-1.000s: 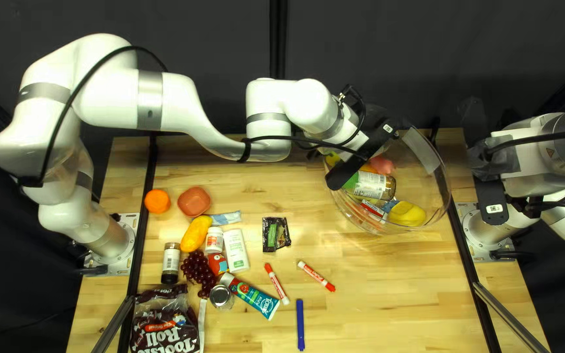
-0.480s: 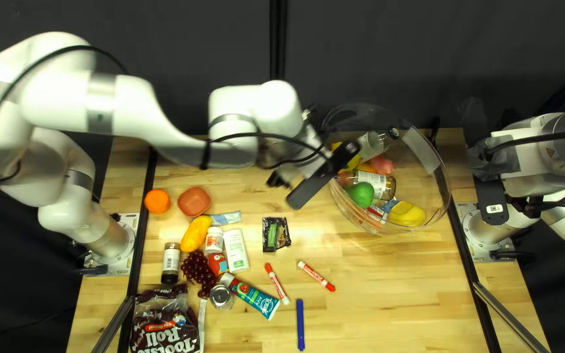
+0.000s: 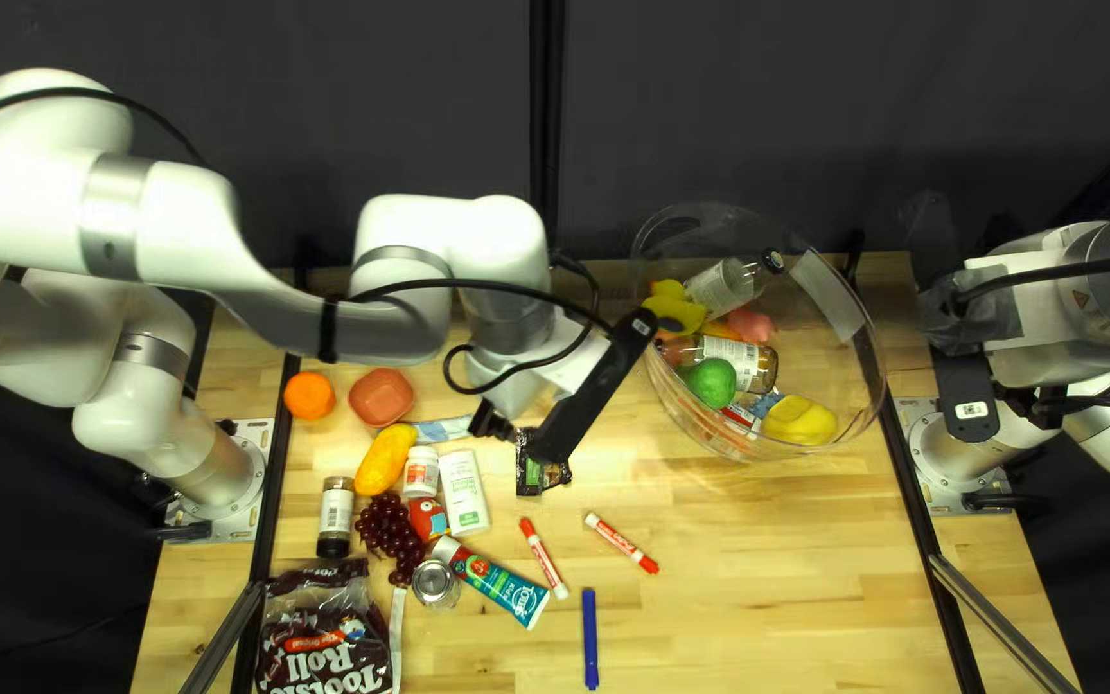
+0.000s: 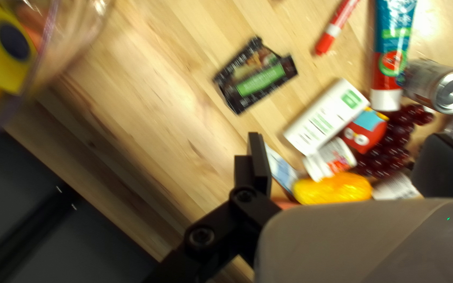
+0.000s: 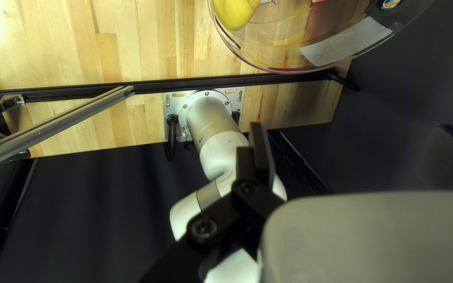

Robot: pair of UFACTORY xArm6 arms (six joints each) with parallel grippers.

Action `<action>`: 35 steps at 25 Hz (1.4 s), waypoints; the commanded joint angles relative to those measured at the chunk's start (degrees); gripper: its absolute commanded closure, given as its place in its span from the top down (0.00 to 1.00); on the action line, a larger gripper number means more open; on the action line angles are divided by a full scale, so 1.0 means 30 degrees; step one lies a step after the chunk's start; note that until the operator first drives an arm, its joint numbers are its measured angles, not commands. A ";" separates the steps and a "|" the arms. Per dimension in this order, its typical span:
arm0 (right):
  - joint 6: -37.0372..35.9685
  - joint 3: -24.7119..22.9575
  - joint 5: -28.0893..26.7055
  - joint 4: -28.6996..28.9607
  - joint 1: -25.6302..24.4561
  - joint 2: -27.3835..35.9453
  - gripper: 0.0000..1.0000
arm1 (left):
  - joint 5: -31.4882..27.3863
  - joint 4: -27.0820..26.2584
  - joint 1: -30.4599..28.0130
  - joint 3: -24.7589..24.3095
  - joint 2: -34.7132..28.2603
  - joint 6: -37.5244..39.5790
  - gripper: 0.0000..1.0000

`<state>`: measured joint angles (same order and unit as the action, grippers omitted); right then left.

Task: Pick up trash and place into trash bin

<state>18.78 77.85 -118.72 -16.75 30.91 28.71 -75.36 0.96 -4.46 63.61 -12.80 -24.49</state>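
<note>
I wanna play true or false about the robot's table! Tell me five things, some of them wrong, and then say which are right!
1. The green ball is inside the clear bin. True.
2. The blue marker is inside the bin. False: it lies on the table.
3. The left gripper is open. True.
4. The black wrapper is between the left gripper's fingers. False: it lies on the table ahead of them.
5. The grapes are outside the bin. True.
</note>
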 commanded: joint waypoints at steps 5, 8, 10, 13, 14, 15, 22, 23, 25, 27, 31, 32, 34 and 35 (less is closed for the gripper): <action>-0.0872 -0.3047 0.5772 0.0679 -0.1727 -0.1503 1.00 | -0.5067 0.2302 -0.2084 0.1581 -0.1205 0.7300 1.00; -0.1081 -0.3068 0.6560 0.0971 -0.1747 -0.2144 1.00 | -0.5387 0.2600 -0.2578 0.1633 -0.1090 0.8191 1.00; -0.1161 -0.2915 0.6443 0.0948 -0.1692 -0.2228 1.00 | -0.5387 0.2600 -0.2578 0.1633 -0.1090 0.8191 1.00; -0.1161 -0.2915 0.6443 0.0948 -0.1692 -0.2228 1.00 | -0.5387 0.2600 -0.2578 0.1633 -0.1090 0.8191 1.00; -0.1161 -0.2915 0.6443 0.0948 -0.1692 -0.2228 1.00 | -0.5387 0.2600 -0.2578 0.1633 -0.1090 0.8191 1.00; -0.1161 -0.2915 0.6443 0.0948 -0.1692 -0.2228 1.00 | -0.5387 0.2600 -0.2578 0.1633 -0.1090 0.8191 1.00; -0.1161 -0.2915 0.6443 0.0948 -0.1692 -0.2228 1.00 | -0.5387 0.2600 -0.2578 0.1633 -0.1090 0.8191 1.00; -0.1161 -0.2915 0.6443 0.0948 -0.1692 -0.2228 1.00 | -0.5387 0.2600 -0.2578 0.1633 -0.1090 0.8191 1.00; -0.1161 -0.2915 0.6443 0.0948 -0.1692 -0.2228 1.00 | -0.5387 0.2600 -0.2578 0.1633 -0.1090 0.8191 1.00; -0.0528 -0.2818 0.7377 0.1236 -0.1056 -0.2865 1.00 | -0.5317 0.2478 -0.2522 0.1491 -0.1170 0.8219 1.00; 0.0530 -0.2591 0.9650 0.2284 -0.0686 -0.4592 1.00 | -0.6691 0.2848 -0.2907 0.1532 -0.2504 0.9065 1.00; 0.0957 -0.2897 1.0513 0.2457 -0.0648 -0.4794 1.00 | -0.7132 0.3048 -0.3269 0.1605 -0.2863 0.9539 1.00; 0.1904 -0.3668 1.2081 0.2662 -0.0607 -0.4870 1.00 | -0.7750 0.3448 -0.3937 0.1572 -0.3455 1.0446 1.00; 0.2782 -0.4241 1.3360 0.2736 -0.0626 -0.5106 1.00 | -0.7826 0.3540 -0.4075 0.1353 -0.3772 1.0700 1.00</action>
<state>22.07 68.46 -86.33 -9.78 28.81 14.90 -97.04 10.36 -14.95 68.22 -21.91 4.97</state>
